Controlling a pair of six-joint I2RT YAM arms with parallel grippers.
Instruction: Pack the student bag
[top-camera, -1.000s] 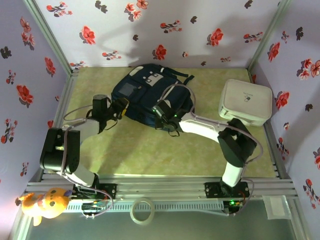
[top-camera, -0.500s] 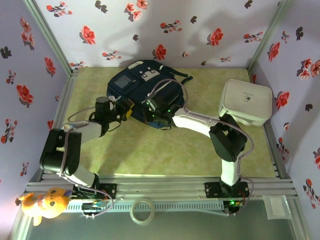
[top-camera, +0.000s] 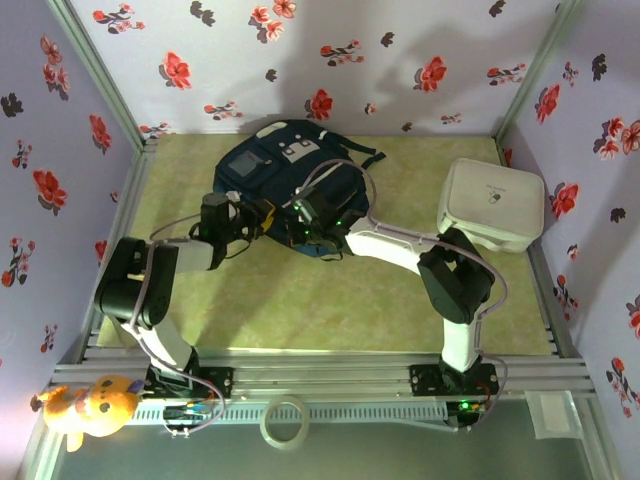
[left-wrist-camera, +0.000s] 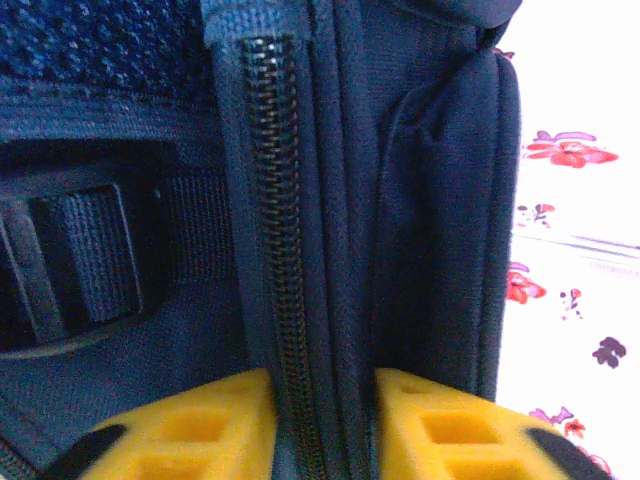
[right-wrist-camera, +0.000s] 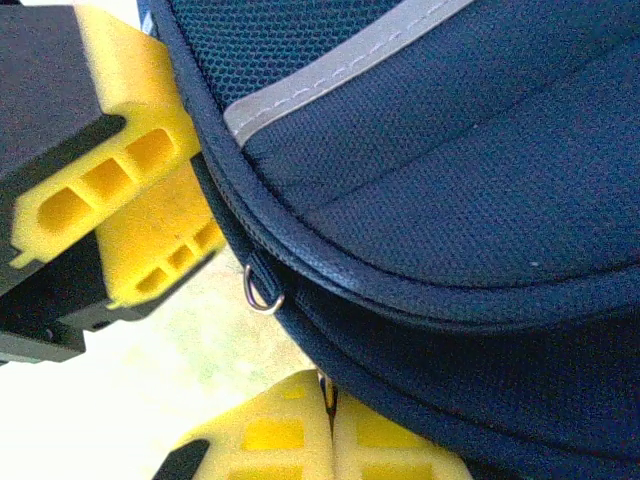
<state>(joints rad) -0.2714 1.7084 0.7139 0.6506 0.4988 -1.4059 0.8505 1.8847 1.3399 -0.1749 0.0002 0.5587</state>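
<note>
My left hand was clamped on the zip seam of the bag, which lay far back on the table; my right hand pinched a small metal tab at its edge.

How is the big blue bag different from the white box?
The student bag is navy fabric with straps; the white box is smooth with rounded corners. The bag looks bigger than the box. The left hand and right hand are at the bag; the box sits untouched off to the side. Both rest on the table.
</note>
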